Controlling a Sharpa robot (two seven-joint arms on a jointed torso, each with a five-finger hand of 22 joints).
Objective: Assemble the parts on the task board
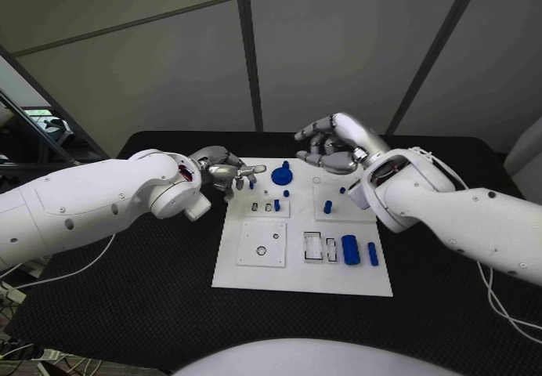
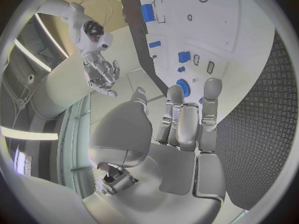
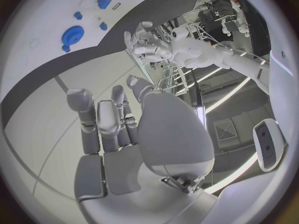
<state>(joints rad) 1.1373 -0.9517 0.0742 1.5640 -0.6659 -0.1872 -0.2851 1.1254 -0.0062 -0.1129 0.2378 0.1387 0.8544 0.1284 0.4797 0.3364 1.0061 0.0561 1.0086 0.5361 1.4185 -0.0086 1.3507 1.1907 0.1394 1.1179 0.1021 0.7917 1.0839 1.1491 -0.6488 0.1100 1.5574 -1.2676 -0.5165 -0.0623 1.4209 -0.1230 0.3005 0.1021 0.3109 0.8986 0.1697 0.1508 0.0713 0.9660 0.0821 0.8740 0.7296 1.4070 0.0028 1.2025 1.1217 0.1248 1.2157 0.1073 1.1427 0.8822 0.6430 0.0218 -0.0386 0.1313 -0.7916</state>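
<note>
A: Right, both hands hover at the far end of the task board [image 1: 248, 270]. Left hand [image 1: 226, 174] has fingers loosely curled, nothing in them; right hand [image 1: 337, 143] is raised, fingers apart and bare.

B: And the parts?

A: Blue parts sit on the board: the round gear [image 1: 281, 174] between the hands, the cylinder [image 1: 350, 249] nearer us.

B: The risk?

A: I'd say crowding. Both reaching for that gear could clash, or knock the small upright pegs [image 1: 327, 207] over.

Tabletop [image 1: 135, 313]: black, textured surface. Lying directly on it: one white task board [image 1: 254, 278], rectangular, flat, at the middle. Thin white cables [image 1: 79, 266] trail across the left and right margins.
</note>
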